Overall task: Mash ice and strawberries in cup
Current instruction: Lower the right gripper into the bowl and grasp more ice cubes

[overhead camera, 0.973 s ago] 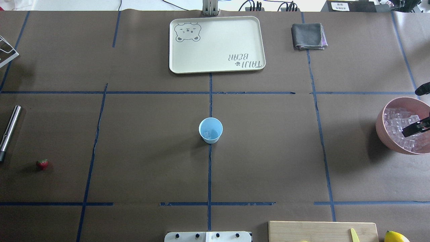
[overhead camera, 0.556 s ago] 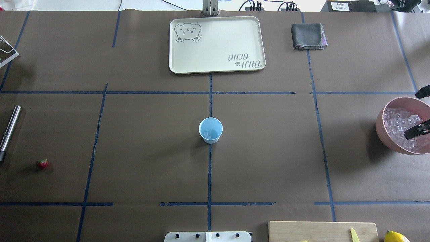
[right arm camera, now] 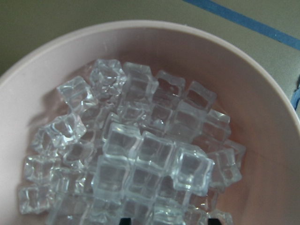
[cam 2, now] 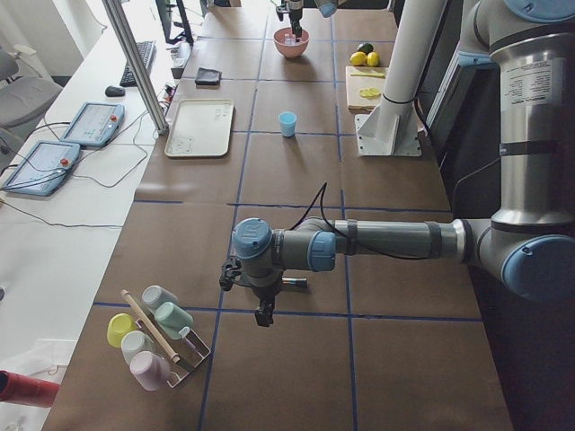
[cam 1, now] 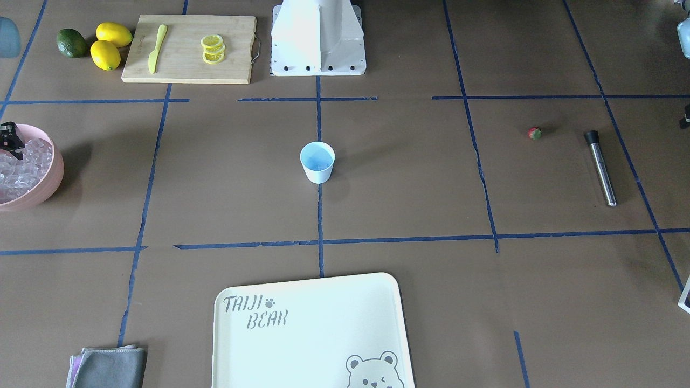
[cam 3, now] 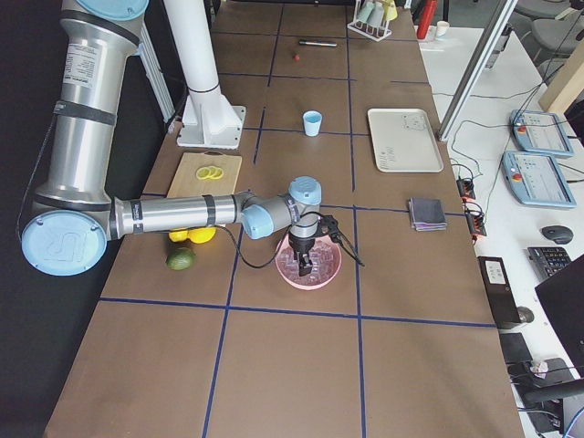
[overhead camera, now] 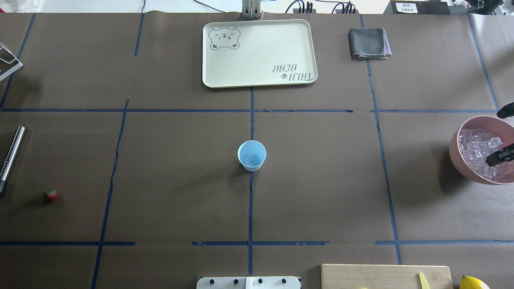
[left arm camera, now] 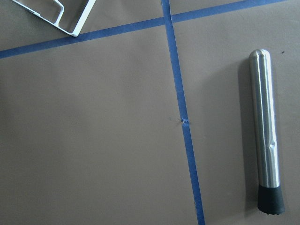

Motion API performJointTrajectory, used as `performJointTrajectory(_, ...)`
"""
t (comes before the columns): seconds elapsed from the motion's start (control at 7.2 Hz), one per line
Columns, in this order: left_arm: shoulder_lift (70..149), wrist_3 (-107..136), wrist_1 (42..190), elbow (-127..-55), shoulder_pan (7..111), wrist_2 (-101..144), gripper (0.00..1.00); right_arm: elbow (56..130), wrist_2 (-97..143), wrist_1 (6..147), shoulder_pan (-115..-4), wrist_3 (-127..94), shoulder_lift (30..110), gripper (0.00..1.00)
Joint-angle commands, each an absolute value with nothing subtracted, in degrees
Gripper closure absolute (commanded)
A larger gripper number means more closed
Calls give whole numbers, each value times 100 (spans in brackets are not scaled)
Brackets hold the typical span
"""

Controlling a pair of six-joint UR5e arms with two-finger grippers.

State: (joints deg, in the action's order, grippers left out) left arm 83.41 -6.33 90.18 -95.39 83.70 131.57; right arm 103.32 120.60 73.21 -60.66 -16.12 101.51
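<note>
The cup (overhead camera: pixel 251 155) is seen upright at the centre of the overhead view, on a blue tape line of the surface (overhead camera: pixel 321 180), with a little ice (overhead camera: pixel 249 160) at its bottom. More ice is heaped in a pink bowl (overhead camera: pixel 455 152) at the right edge. The right tool (cam 3: pixel 305 266) is held down into that bowl. In its wrist view two dark tips are seen set apart at the lower edge, with cubes lying between them. The strawberry (overhead camera: pixel 50 196) is found at the lower left, well apart from the cup and near a metal rod (left arm camera: pixel 265 131). The left tool (cam 2: pixel 263 314) holds nothing, but it is shown only from the side, so how far it is open cannot be told.
</note>
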Motion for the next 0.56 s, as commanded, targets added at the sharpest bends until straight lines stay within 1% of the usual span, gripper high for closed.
performJointTrajectory(0.0, 8332, -633, 9018, -9545, 8367, 13157, 0, 10380, 12093, 7321, -6082, -1617, 10151, 96)
performJointTrajectory(0.28, 8332, -633, 9009, -9545, 8376, 13305, 0, 10537, 12120, 7382, -6091, -1617, 10160, 98)
performJointTrajectory(0.42, 8306, -624, 9009, -9536, 8376, 13472, 0, 10825, 12146, 7479, -6100, -1635, 10221, 98)
